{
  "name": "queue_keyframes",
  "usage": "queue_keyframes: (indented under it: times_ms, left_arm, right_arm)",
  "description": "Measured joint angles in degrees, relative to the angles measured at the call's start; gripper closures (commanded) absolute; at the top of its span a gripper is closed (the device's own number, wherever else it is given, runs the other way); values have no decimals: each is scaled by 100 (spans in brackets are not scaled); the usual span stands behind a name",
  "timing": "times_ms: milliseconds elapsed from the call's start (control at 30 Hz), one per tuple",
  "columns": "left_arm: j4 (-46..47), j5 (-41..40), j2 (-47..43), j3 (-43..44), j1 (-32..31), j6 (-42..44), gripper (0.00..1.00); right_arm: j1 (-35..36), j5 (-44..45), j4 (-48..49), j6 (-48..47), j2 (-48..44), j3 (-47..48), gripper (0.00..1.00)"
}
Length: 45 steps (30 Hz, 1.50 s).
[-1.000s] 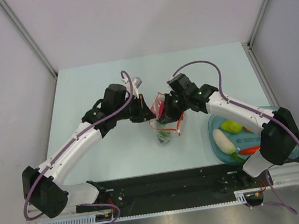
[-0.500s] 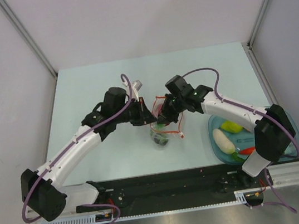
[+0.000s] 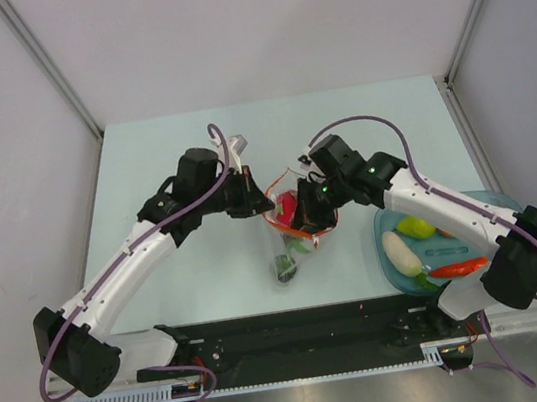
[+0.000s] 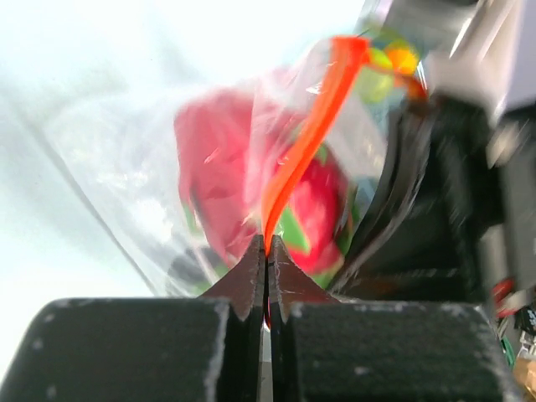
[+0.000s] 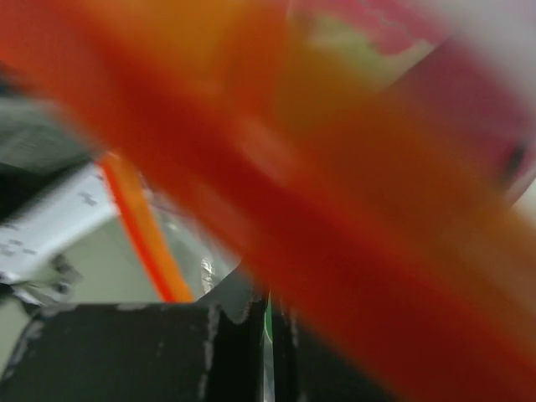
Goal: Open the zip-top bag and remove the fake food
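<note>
While the bag (image 3: 291, 230) hangs above the middle of the bench (image 3: 162, 166), the left gripper holds it by its mouth and the right gripper reaches inside. The left gripper (image 3: 263, 205) reaches in from the left of the top view and the right gripper (image 3: 308, 220) from the right, and the orange strip (image 3: 282, 221) runs between them as a spread loop. The rest of the clear bag sags down toward the lower edge of the frame, its bottom end at or near the bench.

In the left wrist view the left gripper (image 4: 266, 270) is pinched tight on the strip (image 4: 310, 134), which rises from the fingertips (image 4: 248, 276) toward the upper right. Behind the plastic sits the dragon fruit (image 4: 226, 180), pink-red with green leaves. The black body on the right of that frame is blurred.

The right wrist view is mostly orange blur. The right gripper (image 5: 266, 314) shows at the bottom with its jaws together, and a length of strip (image 5: 138, 222) crosses the left of the frame. The blur hides exactly where its tips are, but in the top view it reaches inside the bag's rim.

From above, the dragon fruit (image 3: 288, 206) lies just inside the mouth, and a dark piece (image 3: 286, 267) sits at the bag's low end.

At the lower right, the teal tray (image 3: 441, 252) holds a radish (image 3: 401, 252), a green fruit (image 3: 416, 227) and a carrot (image 3: 458, 268).
</note>
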Motion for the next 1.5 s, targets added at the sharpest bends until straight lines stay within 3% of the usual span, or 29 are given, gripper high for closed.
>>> queue_keyframes:
  times_ms: [267, 533, 833, 1067, 1500]
  left_arm:
    - [-9, 72, 2, 125, 15, -44, 100]
    - [0, 59, -138, -118, 35, -48, 100]
    - [260, 203, -570, -839, 35, -387, 100]
    - [431, 291, -588, -951, 35, -566, 100]
    - [378, 330, -501, -870, -13, -584, 100]
  right_arm:
    - [662, 669, -1156, -1047, 334, 643, 100]
    - [538, 1034, -1263, -1172, 210, 949, 100]
    - [-693, 236, 111, 129, -577, -234, 100]
    - [-382, -330, 1274, 1147, -310, -487, 100]
    - [-96, -57, 1611, 2109, -243, -476, 100]
